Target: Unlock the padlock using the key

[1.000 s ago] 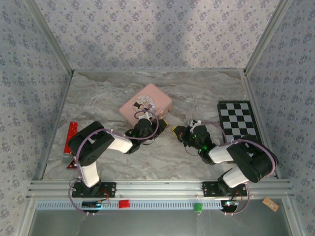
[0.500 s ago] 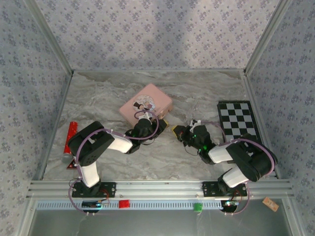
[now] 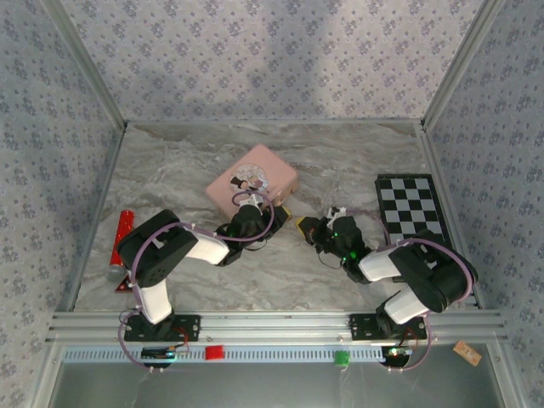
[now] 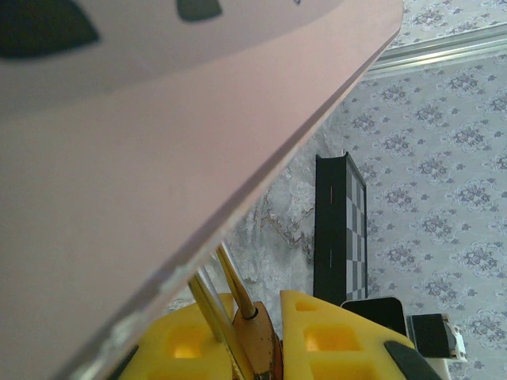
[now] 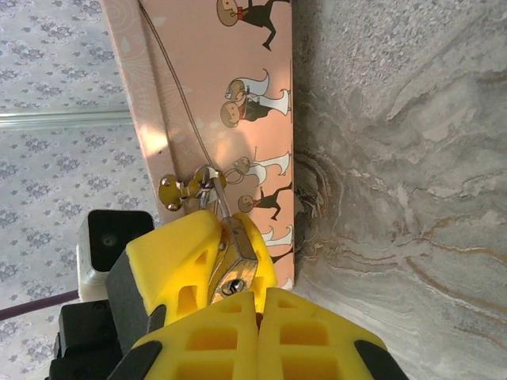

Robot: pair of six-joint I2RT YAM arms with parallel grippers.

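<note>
L gripper point(image 4: 252, 307) clamps padlock point(image 4: 257, 347) at edge of pink tin point(image 4: 158, 158) — R gripper point(image 5: 257, 297) just beside tin, jaws pressed together, tips at padlock.

overhead view looks down from behind; both wrist views sit close against the pink tin point(image 3: 252, 180)

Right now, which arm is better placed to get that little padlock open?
Probably the right. The left gripper clamps the padlock by the pink tin; the right gripper, fingers shut, sits at the padlock's end. I can't make out the key.
</note>
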